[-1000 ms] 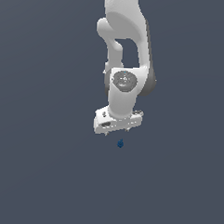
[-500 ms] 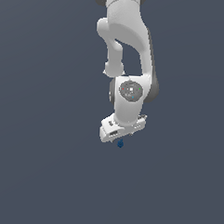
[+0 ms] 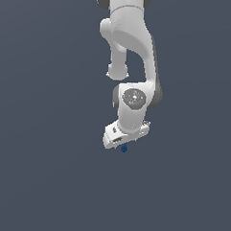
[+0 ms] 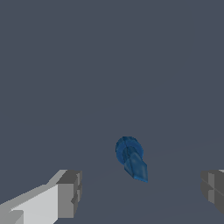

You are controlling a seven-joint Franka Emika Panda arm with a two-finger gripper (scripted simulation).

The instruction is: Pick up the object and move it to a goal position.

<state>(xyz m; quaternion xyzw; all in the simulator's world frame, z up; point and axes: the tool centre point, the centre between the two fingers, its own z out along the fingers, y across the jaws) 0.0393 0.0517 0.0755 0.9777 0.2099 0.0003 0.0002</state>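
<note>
The object [image 3: 124, 148] is a tiny dark blue lump on the grey floor, right under the white hand of the arm in the exterior view. In the wrist view the object [image 4: 130, 158] is a blue rounded lump with a pointed end. It lies between my two grey fingertips [image 4: 70, 194], closer to the middle than to either one. My gripper [image 4: 141, 190] is open, with the jaws wide apart and not touching the object. In the exterior view the gripper [image 3: 122, 146] is low over the lump and its fingers are barely visible.
The ground is a plain dark grey surface all around. The white arm [image 3: 132, 56] rises above the hand toward the top of the exterior view. Nothing else shows.
The arm has lowered step by step. The hand was above the blue lump with a gap and is now just above it. The lump has not moved.
</note>
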